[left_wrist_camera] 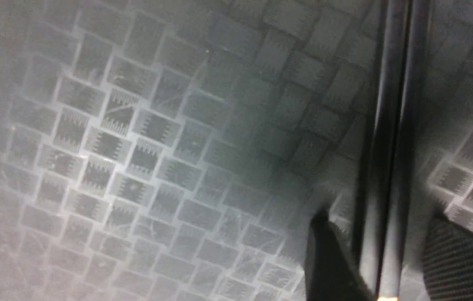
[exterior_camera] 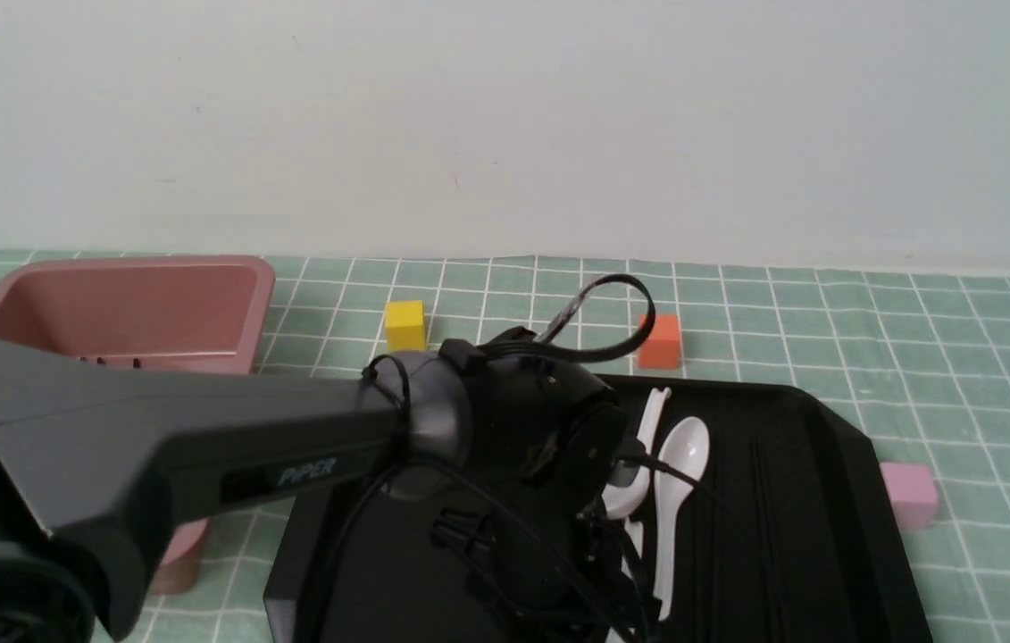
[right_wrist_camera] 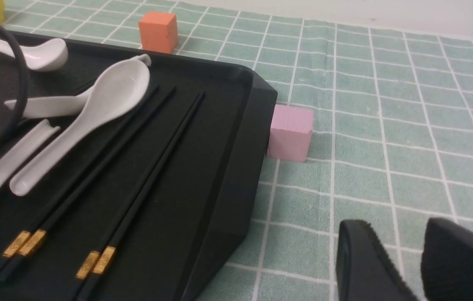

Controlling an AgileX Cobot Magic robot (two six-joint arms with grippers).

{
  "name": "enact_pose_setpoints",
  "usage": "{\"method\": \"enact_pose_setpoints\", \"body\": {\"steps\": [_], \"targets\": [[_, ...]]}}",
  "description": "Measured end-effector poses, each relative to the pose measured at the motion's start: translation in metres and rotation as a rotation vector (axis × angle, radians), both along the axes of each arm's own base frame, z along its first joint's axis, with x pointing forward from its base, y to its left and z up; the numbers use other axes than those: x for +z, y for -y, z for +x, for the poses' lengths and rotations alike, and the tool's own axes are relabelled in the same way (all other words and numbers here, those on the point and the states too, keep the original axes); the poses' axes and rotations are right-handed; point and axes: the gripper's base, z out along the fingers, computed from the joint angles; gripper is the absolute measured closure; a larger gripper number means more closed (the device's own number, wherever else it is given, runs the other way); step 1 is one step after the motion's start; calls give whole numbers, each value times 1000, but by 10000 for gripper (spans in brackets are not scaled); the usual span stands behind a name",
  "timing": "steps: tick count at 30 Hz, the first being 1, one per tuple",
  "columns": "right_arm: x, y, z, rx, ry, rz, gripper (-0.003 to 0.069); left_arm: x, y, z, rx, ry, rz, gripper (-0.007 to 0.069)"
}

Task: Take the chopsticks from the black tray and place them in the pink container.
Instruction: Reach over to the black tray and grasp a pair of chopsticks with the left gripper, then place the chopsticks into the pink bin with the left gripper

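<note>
Left wrist view gives us the closest look: two chopsticks [left_wrist_camera: 391, 146] lie side by side on the patterned floor of the black tray [left_wrist_camera: 157, 167] and run straight through the left gripper [left_wrist_camera: 380, 217]; its fingers [left_wrist_camera: 328, 267] stand one on each side of the pair, only a little wider than the two sticks together; one finger looks to be against the pair and the other shows a sliver of floor, so we read the jaws as apart, not clamped.

In the right wrist view we count four chopsticks [right_wrist_camera: 148, 175] in two pairs, lying between the white spoons [right_wrist_camera: 94, 104] and the tray's right rim [right_wrist_camera: 240, 146], gold bands toward the robot; we cannot tell whether the pair at the left gripper is among them.

In the front view the left arm [exterior_camera: 201, 446] reaches from the left over the tray's middle [exterior_camera: 857, 473], its wrist hiding the gripper beside the spoons [exterior_camera: 683, 455]; the pink container [exterior_camera: 112, 308] stands on the checked cloth [exterior_camera: 960, 357] off the tray's far left corner, well apart from that gripper; a yellow cube [exterior_camera: 404, 325] and an orange cube [exterior_camera: 659, 341] sit behind the tray; a pink cube [exterior_camera: 908, 493] sits just beside its right rim.

The right gripper [right_wrist_camera: 410, 267] is over the cloth off the tray's right side, fingers narrowly apart and holding nothing.
</note>
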Motion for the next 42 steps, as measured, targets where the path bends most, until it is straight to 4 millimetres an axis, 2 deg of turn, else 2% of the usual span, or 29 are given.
{"method": "enact_pose_setpoints", "body": {"steps": [6, 12, 15, 17, 18, 19, 22, 24, 27, 28, 29, 32, 35, 38, 42], "targets": [[0, 0, 0, 0, 0, 0, 419, 1, 1, -1, 20, -10, -7, 511], [0, 0, 0, 0, 0, 0, 419, 9, -2, -3, 52, -12, -4, 502], [0, 0, 0, 0, 0, 0, 419, 35, -11, -10, 52, -12, 9, 502], [0, 0, 0, 0, 0, 0, 419, 64, -18, -16, 53, 21, -20, 502], [0, 0, 0, 0, 0, 0, 419, 64, -18, -16, 53, 20, -18, 502], [0, 0, 0, 0, 0, 0, 419, 84, -23, -20, 54, 48, -46, 502], [0, 0, 0, 0, 0, 0, 419, 116, -40, -24, 79, 87, -87, 502], [0, 0, 0, 0, 0, 0, 419, 138, -58, -22, 124, 114, -112, 502], [0, 0, 0, 0, 0, 0, 419, 167, -99, -16, 235, 148, -133, 502], [0, 0, 0, 0, 0, 0, 419, 167, -99, -16, 235, 148, -133, 502], [0, 0, 0, 0, 0, 0, 419, 178, -125, -11, 311, 162, -134, 502], [0, 0, 0, 0, 0, 0, 419, 192, -167, -5, 442, 170, -121, 502], [0, 0, 0, 0, 0, 0, 419, 195, -206, 5, 557, 174, -97, 502], [0, 0, 0, 0, 0, -1, 419, 192, -233, 11, 604, 173, -72, 502], [0, 0, 0, 0, 0, -1, 419, 174, -274, 19, 671, 206, -64, 502]]}}
